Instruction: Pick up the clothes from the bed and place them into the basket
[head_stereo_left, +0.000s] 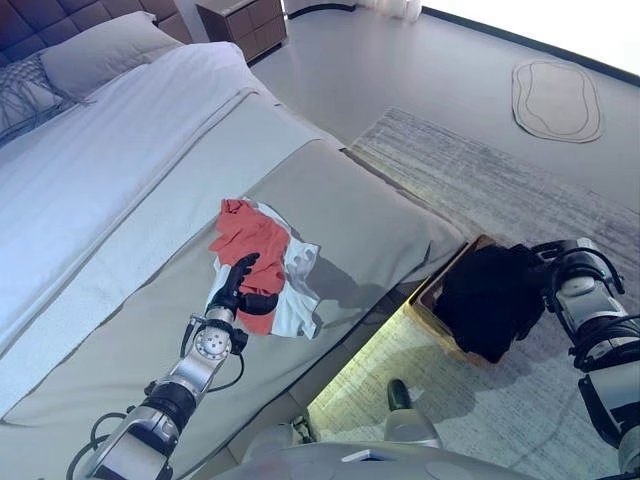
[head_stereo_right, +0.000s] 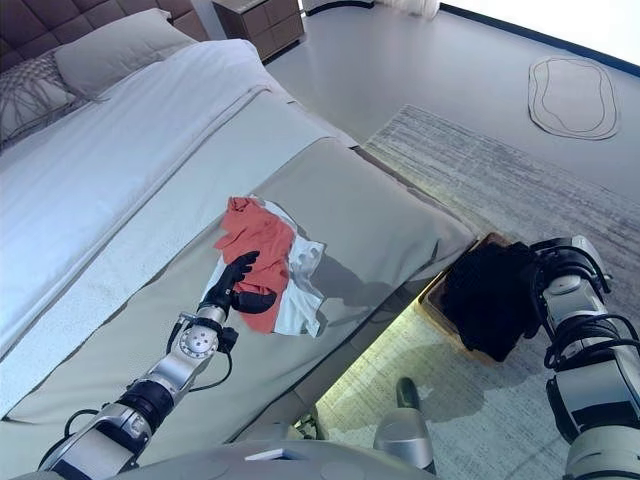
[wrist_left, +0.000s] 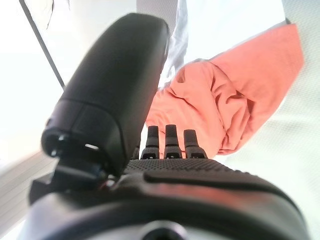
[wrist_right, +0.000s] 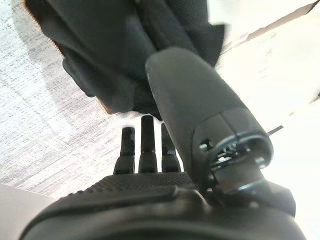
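A red garment (head_stereo_left: 250, 232) lies crumpled on a white garment (head_stereo_left: 300, 290) on the grey bed cover (head_stereo_left: 380, 220). My left hand (head_stereo_left: 236, 287) hovers above these clothes with straight fingers and the thumb spread; the left wrist view shows the red cloth (wrist_left: 225, 100) just past the fingers (wrist_left: 171, 142). A black garment (head_stereo_left: 490, 295) is draped over the brown basket (head_stereo_left: 428, 302) on the floor beside the bed. My right hand (wrist_right: 150, 185) is right beside it with fingers straight and not closed on the black cloth (wrist_right: 115, 45).
Pillows (head_stereo_left: 100, 50) lie at the head of the bed. A nightstand (head_stereo_left: 245, 22) stands beyond it. The basket sits on a grey rug (head_stereo_left: 500, 180). A small oval mat (head_stereo_left: 556, 98) lies on the far floor.
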